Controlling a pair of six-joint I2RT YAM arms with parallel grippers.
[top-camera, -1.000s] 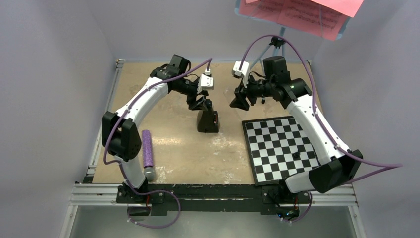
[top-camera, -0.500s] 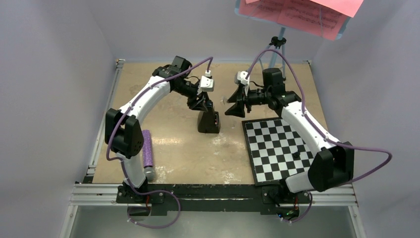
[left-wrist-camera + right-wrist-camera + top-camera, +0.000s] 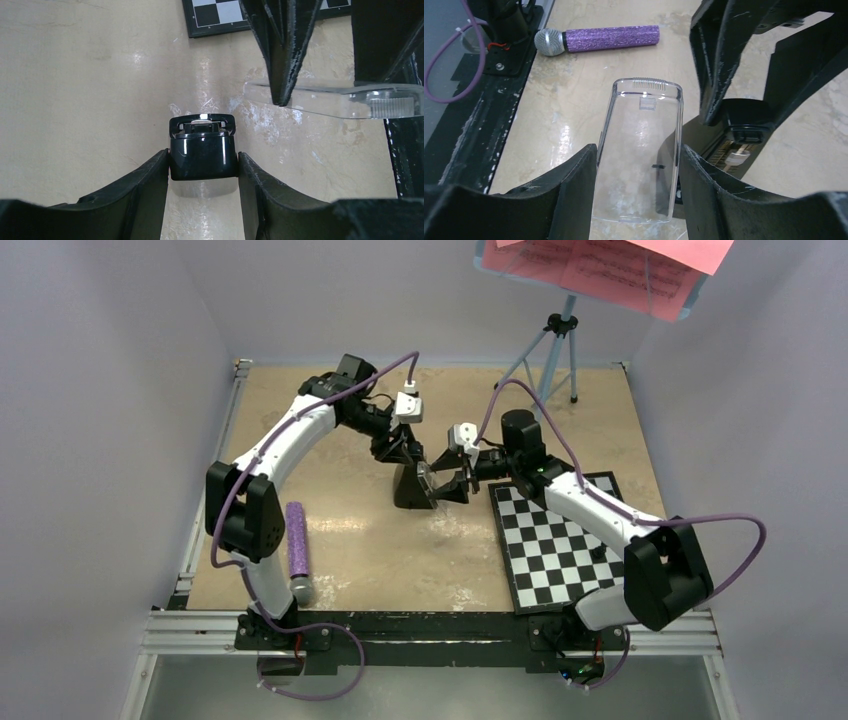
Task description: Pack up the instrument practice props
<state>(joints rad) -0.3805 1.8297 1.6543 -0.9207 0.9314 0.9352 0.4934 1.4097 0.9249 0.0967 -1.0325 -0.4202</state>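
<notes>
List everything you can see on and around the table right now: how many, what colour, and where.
metronome: one, black, mid-table
clear cover: one, transparent, off the metronome, held beside it
music stand: one, light blue, far right corner
sheet-music pages: at least two, pink, on the stand
checkered board: one, black and white, near right
small dark item: one, on the board, too small to identify
microphone: one, purple with silver head, near left
table: one, tan
left gripper: closed on the metronome's top
right gripper: closed on the clear cover
</notes>
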